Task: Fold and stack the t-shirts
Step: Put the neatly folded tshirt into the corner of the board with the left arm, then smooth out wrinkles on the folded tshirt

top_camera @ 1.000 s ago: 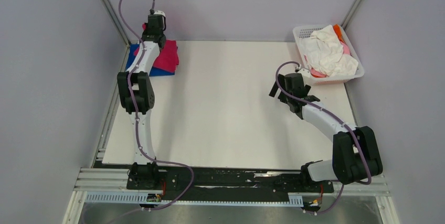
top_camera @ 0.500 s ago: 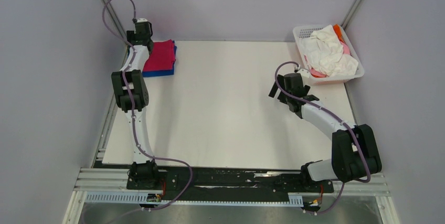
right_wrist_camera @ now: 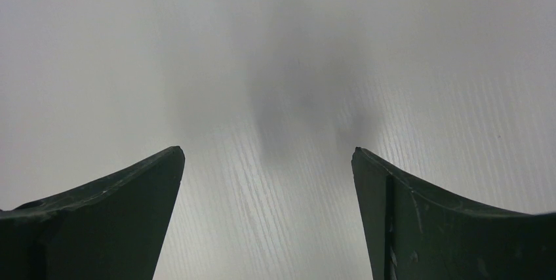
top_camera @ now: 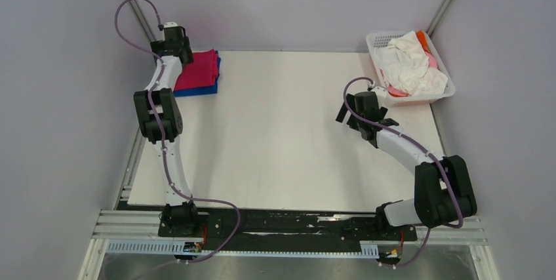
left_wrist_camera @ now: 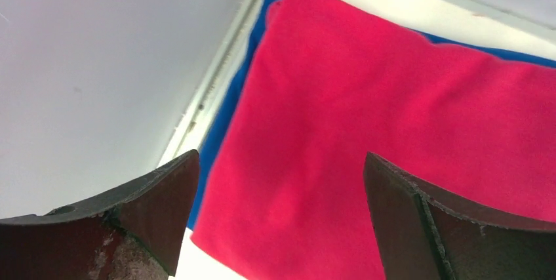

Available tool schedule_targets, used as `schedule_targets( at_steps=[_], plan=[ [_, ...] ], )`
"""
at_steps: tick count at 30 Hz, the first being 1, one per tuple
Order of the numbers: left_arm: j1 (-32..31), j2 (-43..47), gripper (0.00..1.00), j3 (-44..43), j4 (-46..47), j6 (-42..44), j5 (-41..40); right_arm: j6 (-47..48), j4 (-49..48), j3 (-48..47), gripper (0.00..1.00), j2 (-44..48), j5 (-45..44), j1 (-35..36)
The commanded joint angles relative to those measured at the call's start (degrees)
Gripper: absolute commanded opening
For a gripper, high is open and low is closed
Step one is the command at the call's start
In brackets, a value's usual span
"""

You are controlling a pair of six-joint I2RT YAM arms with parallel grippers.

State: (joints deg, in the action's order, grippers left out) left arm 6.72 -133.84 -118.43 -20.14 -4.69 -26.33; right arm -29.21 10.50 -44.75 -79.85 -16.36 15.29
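A folded magenta-red t-shirt (top_camera: 200, 68) lies atop a folded royal-blue t-shirt (top_camera: 197, 90) at the far left corner of the table (top_camera: 282, 136), with blue edges showing along the near and left sides. The left gripper (left_wrist_camera: 278, 162) hovers over the stack, fingers spread wide, holding nothing. At the table's far right corner, a white basket (top_camera: 379, 36) holds unfolded t-shirts (top_camera: 412, 65), white, pink and orange. The right gripper (right_wrist_camera: 267, 152) hangs over the table's right half, fingers wide apart and empty.

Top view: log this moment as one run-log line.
left gripper: open, empty | magenta t-shirt: folded atop blue t-shirt | right gripper: open, empty | basket: crumpled shirts waiting
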Motion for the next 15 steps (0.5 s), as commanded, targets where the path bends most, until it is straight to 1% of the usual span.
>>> schedule_targets(
  at_steps=[1,2,3,4,5,6,9,10,11,15],
  plan=[
    [-0.21,11.91,1.0,5.05,1.89,-10.07,10.54,0.2,-0.92,-1.96,1.0,0.58,0.51,-0.23],
    [-0.21,14.32,1.0,8.37,3.98,-12.21,14.01,0.18,-0.92,-2.0,1.0,0.51,0.68,-0.18],
    [-0.22,15.46,1.0,10.14,5.12,-13.25,15.6,0.19,-0.92,-2.01,1.0,0.45,0.88,-0.23],
    [-0.22,17.74,1.0,14.01,8.34,-15.35,19.01,0.13,-0.92,-1.97,1.0,0.41,1.16,-0.19],
    [-0.22,18.75,1.0,15.77,9.98,-16.32,20.51,0.1,-0.92,-1.96,1.0,0.39,1.41,-0.18],
    [-0.22,20.43,1.0,19.98,12.72,-18.93,22.81,0.04,-0.92,-1.92,1.0,0.4,1.64,-0.18],
    [-0.21,22.63,1.0,25.65,18.56,-23.48,27.84,-0.02,-0.92,-1.83,1.0,0.42,2.19,-0.19],
    [-0.22,22.69,1.0,26.64,20.1,-24.48,30.75,-0.05,-0.92,-1.71,1.0,0.5,2.28,-0.14],
    [-0.22,22.43,1.0,27.88,21.56,-24.88,31.66,-0.06,-0.88,-1.6,1.0,0.59,2.3,-0.22],
    [-0.19,20.13,1.0,28.25,19.39,-25.97,34.23,-0.14,-1.0,-1.39,1.0,0.75,2.17,-0.2]
  ],
)
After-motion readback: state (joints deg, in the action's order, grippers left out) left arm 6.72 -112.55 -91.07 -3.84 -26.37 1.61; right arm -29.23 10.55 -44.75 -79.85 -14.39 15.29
